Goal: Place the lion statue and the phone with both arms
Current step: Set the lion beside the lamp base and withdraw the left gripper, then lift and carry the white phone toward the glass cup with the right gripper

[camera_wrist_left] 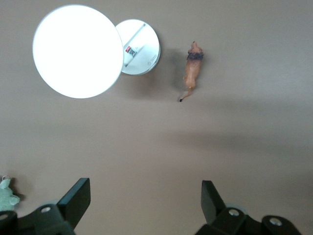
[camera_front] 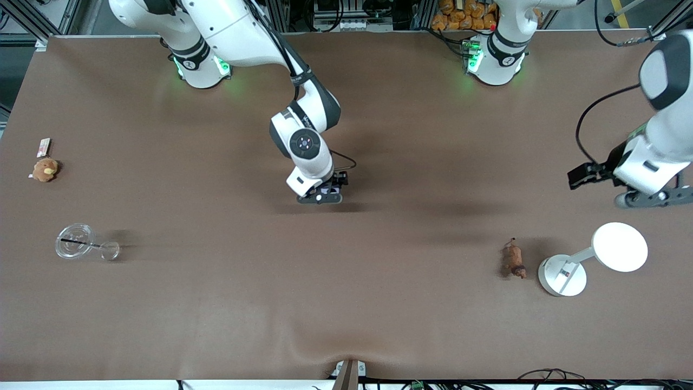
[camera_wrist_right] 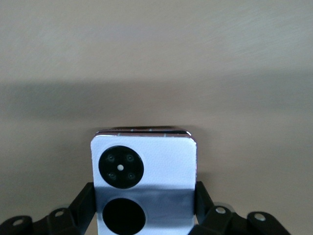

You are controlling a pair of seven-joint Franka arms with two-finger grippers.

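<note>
The lion statue [camera_front: 513,259], a small brown figurine, lies on the table toward the left arm's end, beside a white lamp. It also shows in the left wrist view [camera_wrist_left: 191,68]. My left gripper [camera_front: 658,196] hangs open and empty [camera_wrist_left: 144,196] over the table, apart from the lion. My right gripper [camera_front: 325,194] is over the middle of the table, shut on the phone [camera_wrist_right: 156,156]. The phone is pale lavender with two round black circles facing the wrist camera, and its fingers [camera_wrist_right: 85,200] press on both sides.
A white desk lamp [camera_front: 595,260] with a round head stands beside the lion. A green plush [camera_wrist_left: 6,195] shows at the edge of the left wrist view. At the right arm's end lie a tan plush toy [camera_front: 45,169], a small card [camera_front: 43,147] and a clear stemmed glass with a dark straw [camera_front: 76,241].
</note>
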